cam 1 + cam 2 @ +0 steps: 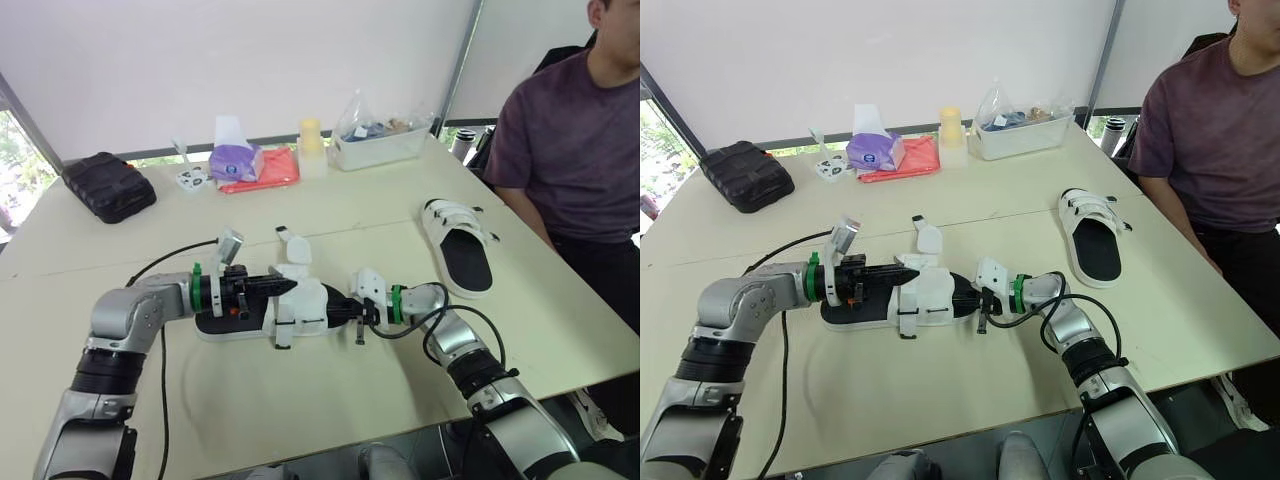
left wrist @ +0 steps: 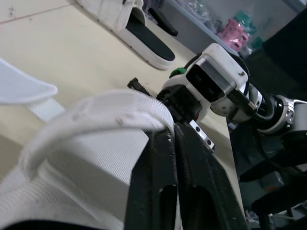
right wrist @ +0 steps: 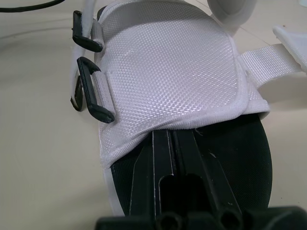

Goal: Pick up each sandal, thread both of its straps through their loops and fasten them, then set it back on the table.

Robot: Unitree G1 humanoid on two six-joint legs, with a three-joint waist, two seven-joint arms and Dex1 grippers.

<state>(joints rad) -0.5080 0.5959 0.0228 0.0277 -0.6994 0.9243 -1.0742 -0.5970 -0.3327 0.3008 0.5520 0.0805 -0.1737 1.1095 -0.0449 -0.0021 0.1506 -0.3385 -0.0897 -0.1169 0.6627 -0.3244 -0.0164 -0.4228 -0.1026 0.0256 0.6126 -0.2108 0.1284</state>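
Note:
A white sandal (image 1: 300, 300) with a black footbed lies at the table's middle, and its strap ends (image 1: 295, 248) stand loose. My left gripper (image 1: 278, 287) reaches in from the heel side, shut on the hem of the white upper (image 2: 96, 158). My right gripper (image 1: 338, 303) comes from the toe side, shut, with its tips tucked under the upper's front hem (image 3: 192, 122) on the footbed. Two black loops (image 3: 93, 91) sit on the upper's side, only the one nearer the toe unthreaded. A second sandal (image 1: 462, 250) lies flat at the right with its straps across.
A person (image 1: 580, 130) sits at the table's far right, close to the second sandal. Along the back edge stand a black case (image 1: 108, 185), a purple tissue pack (image 1: 236, 160), a red cloth (image 1: 272, 170), a yellow cup (image 1: 312, 148) and a clear bin (image 1: 382, 142).

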